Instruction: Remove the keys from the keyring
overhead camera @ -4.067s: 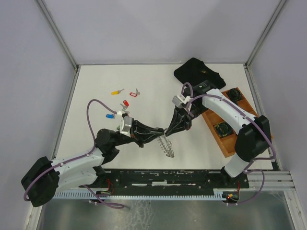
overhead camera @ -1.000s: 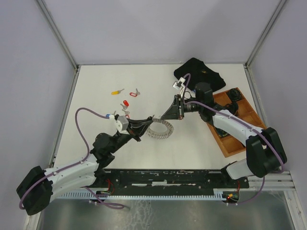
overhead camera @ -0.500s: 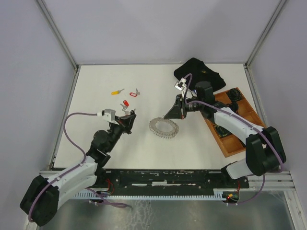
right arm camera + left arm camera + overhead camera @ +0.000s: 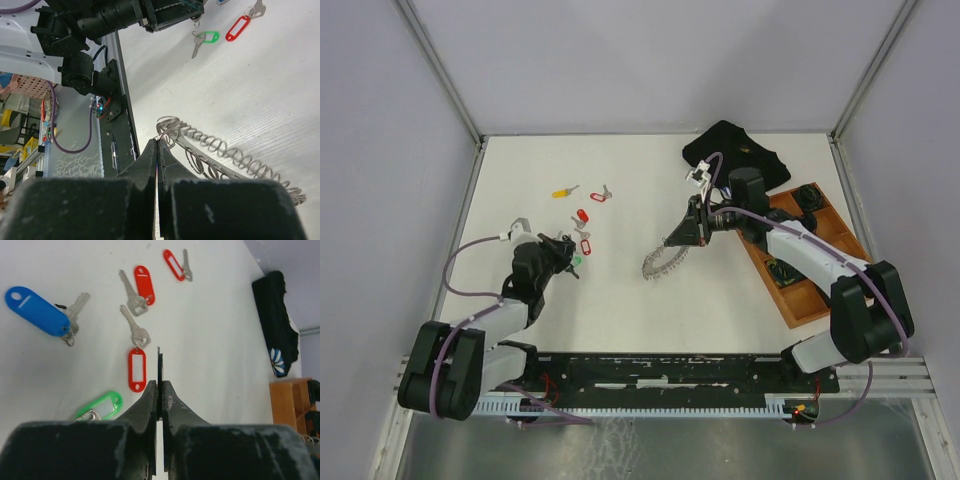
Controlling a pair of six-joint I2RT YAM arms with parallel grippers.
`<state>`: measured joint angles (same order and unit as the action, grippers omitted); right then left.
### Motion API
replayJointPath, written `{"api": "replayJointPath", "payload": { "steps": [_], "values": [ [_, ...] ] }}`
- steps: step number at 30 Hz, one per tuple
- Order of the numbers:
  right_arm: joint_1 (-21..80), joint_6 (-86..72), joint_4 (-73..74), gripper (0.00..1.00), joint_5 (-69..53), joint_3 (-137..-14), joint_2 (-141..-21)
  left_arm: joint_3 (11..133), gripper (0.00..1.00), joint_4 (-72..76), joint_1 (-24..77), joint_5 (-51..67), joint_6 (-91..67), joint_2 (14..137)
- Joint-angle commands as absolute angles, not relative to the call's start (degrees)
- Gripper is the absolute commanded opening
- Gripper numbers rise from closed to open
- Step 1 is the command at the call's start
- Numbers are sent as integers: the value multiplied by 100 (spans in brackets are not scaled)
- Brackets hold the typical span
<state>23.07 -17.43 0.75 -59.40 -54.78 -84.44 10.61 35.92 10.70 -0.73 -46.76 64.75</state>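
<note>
Most of the job looks done. Loose keys [image 4: 136,369] with red, blue and green tags lie scattered just ahead of the left gripper [image 4: 159,386], and none shows on the keyring [image 4: 225,150]. The left gripper is clamped tight on a thin dark sliver [image 4: 159,362], edge-on, perhaps a black tag. The right gripper [image 4: 156,144] is pinched shut on the keyring's wire, and the ring dangles tilted beneath its tips.

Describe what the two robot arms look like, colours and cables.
The left arm and right arm match: white shells on the long links, black joints. The fingers are black, tapered wedges, scuffed grey. A purple cable loops alongside each arm.
</note>
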Motion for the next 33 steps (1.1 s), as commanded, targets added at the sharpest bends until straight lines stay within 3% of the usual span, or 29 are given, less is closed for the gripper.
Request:
{"api": "replayJointPath", "payload": {
  "steps": [1, 8, 10, 13, 15, 21, 27, 33],
  "values": [
    [2280, -1626, -58, 0, -5933, -5834, -8583, 1861, 8, 2537, 997, -1030, -5358, 6831],
    [2322, -1653, 58, 0, -5325, -6300, -9125, 2932, 20, 878, 991, -1510, -5789, 7715],
    [2347, -1759, 53, 0, -4992, -6424, -9274, 2973, 30, 824, 994, -1519, -5812, 7755],
    [2370, -2173, 5, 0, -4381, -6671, -9591, 2914, 55, 918, 992, -1509, -5793, 7633],
    [2373, -2514, 13, 0, -3871, -6880, -9793, 2928, 63, 852, 988, -1537, -5711, 7473],
    [2388, -3354, -483, 0, -3083, -7579, -10538, 2746, 68, 811, 984, -1148, -5225, 6564],
    [2396, -3614, -609, 1, -2863, -8358, -11406, 1555, 77, 2587, 987, 16, -3991, 5298],
    [2355, -3467, -429, 5, -2755, -8684, -11930, 970, 84, 2896, 993, 170, -3682, 4369]
  ]
}}
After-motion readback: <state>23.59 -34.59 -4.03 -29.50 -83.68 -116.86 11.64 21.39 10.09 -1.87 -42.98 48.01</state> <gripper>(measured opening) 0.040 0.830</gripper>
